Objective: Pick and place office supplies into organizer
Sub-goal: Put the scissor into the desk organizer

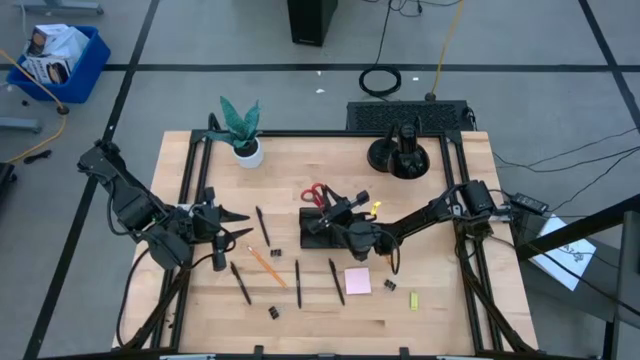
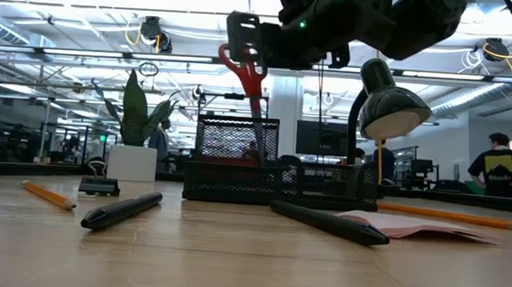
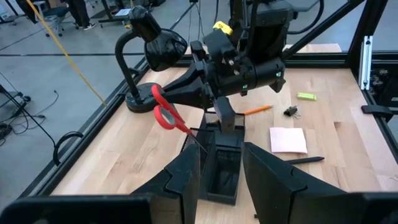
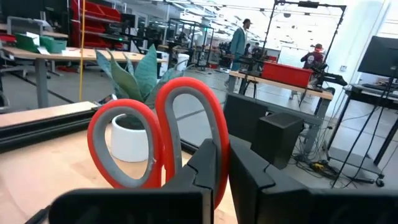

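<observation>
Your right gripper [image 4: 221,163] clamped the scissors [image 4: 158,134] above the organizer [image 3: 222,163], seen from both wrists; left gripper [image 1: 240,225] idled part-open, empty.

Above the low black mesh organizer [image 1: 325,228], the right gripper [image 1: 335,208] clamping red-handled scissors [image 1: 316,194] blocks access; its left side stands bare wood.

Glossy red plastic scissors [image 4: 163,140], black wire-mesh organizer [image 2: 237,160], matt wooden table [image 1: 440,310]

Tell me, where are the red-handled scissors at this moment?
The scissors are held in the shut right gripper, lifted above the black organizer near the table's middle in the high view, handles pointing toward the potted plant.
</observation>
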Available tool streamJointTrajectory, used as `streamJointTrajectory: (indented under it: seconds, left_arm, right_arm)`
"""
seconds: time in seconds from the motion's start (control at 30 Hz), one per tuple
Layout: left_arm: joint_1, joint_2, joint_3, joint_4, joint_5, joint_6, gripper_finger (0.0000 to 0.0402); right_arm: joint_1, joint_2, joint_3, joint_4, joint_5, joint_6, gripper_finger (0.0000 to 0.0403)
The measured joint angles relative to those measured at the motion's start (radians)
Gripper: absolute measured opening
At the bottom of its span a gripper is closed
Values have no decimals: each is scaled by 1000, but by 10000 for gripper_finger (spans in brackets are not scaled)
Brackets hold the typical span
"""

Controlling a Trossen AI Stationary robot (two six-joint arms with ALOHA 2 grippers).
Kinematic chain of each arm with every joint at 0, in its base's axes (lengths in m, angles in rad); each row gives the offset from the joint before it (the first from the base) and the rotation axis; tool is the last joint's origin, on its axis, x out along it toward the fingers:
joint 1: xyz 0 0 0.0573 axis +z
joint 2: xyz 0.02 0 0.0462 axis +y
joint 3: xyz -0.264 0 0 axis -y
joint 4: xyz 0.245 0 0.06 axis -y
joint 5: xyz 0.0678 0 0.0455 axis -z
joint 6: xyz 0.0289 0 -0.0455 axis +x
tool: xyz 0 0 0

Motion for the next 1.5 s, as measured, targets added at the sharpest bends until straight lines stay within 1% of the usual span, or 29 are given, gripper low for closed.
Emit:
streamJointTrajectory:
  seconds: [0.43,0.67,0.8,0.97,1.23,1.37,1.5]
  left_arm:
    - [0,0,0,0,1,0,127]
    - [0,0,0,0,1,0,127]
    - [0,0,0,0,1,0,127]
    - [0,0,0,0,1,0,127]
    - [0,0,0,0,1,0,127]
    - [0,0,0,0,1,-1,127]
    - [0,0,0,0,1,-1,127]
  right_arm:
    - [-3,0,0,-118,-1,130,14]
    - [-2,47,1,-102,-1,158,14]
    - [-2,81,0,-52,1,151,14]
    - [7,81,0,-34,2,130,14]
    - [17,82,0,-62,11,131,14]
    - [18,82,0,-83,55,132,14]
    - [18,82,0,-83,56,135,14]
